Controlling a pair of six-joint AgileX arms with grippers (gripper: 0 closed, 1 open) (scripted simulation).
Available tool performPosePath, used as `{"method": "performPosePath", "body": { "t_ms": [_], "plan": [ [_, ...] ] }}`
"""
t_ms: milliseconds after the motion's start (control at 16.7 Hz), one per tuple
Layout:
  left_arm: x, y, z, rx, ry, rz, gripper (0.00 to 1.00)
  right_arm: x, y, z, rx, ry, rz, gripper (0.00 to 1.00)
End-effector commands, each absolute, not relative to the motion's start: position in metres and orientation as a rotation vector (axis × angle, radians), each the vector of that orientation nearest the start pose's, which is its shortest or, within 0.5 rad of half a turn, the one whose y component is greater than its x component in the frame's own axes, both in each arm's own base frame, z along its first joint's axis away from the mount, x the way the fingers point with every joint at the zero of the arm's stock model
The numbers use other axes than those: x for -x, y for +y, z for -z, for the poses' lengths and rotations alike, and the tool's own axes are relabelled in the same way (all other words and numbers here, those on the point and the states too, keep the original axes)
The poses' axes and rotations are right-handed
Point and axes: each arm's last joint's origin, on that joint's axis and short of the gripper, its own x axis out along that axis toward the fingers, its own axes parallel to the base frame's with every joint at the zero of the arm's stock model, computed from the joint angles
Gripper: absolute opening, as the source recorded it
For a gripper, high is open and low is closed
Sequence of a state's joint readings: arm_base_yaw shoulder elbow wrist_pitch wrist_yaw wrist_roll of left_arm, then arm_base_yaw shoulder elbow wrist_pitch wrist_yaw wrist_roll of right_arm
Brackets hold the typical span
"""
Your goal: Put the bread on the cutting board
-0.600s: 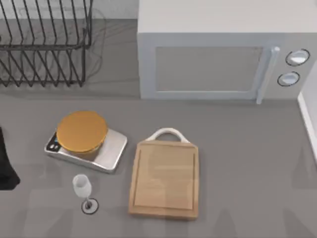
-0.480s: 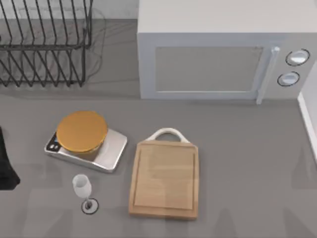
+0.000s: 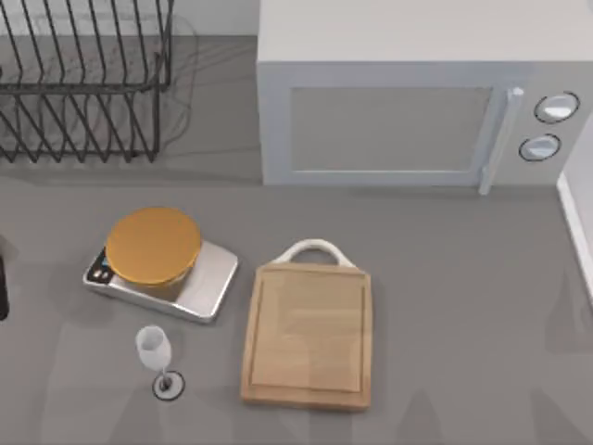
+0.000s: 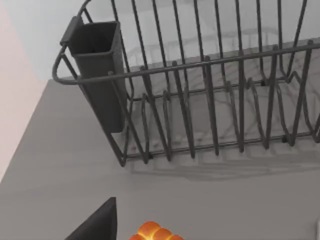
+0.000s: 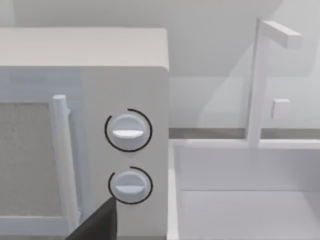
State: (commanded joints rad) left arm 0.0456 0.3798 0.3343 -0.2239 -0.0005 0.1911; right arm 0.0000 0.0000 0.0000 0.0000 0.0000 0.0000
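The bread [image 3: 153, 245], a lumpy orange-brown loaf, is at my left gripper; a round container with an orange-brown top stands on a silver kitchen scale [image 3: 206, 283] at the table's left. Just right of the scale lies the cutting board [image 3: 309, 336], a light wooden rectangle with nothing on it; its white loop handle [image 3: 313, 248] points toward the microwave. A dark piece of my left arm [image 3: 3, 287] shows at the table's left edge, close to the bread. In the left wrist view a dark part of my left gripper [image 4: 97, 225] faces the dish rack. The right wrist view has a dark part of my right gripper [image 5: 97, 222] facing the microwave's knobs.
A wine glass [image 3: 156, 352] stands just in front of the scale, left of the board. A white microwave [image 3: 408, 102] fills the back right and a black wire dish rack [image 3: 83, 83] the back left. A white sink [image 5: 245, 195] lies at the far right.
My left arm's dark shape at the table's left edge has pulled back to the left, so less of it shows. The scale, board and glass have not moved.
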Motion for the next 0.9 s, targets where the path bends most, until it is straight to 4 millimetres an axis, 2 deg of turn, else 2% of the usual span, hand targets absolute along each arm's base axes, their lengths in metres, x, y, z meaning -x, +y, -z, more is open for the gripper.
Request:
{"method": "performPosePath", "body": {
  "t_ms": [180, 360, 660, 900],
  "plan": [
    [-0.159, 0.012, -0.245, -0.289, 0.521, 0.009, 1.00, -0.106, -0.001, -0.160, 0.000, 0.000, 0.000, 1.00],
    [-0.211, 0.023, -0.252, -0.382, 0.811, 0.082, 1.00, -0.106, -0.001, -0.160, 0.000, 0.000, 0.000, 1.00],
    [-0.297, 0.049, -0.231, -0.483, 1.203, 0.266, 1.00, -0.106, -0.001, -0.160, 0.000, 0.000, 0.000, 1.00],
    [-0.348, 0.069, -0.201, -0.517, 1.397, 0.413, 1.00, -0.106, -0.001, -0.160, 0.000, 0.000, 0.000, 1.00]
  ]
}}
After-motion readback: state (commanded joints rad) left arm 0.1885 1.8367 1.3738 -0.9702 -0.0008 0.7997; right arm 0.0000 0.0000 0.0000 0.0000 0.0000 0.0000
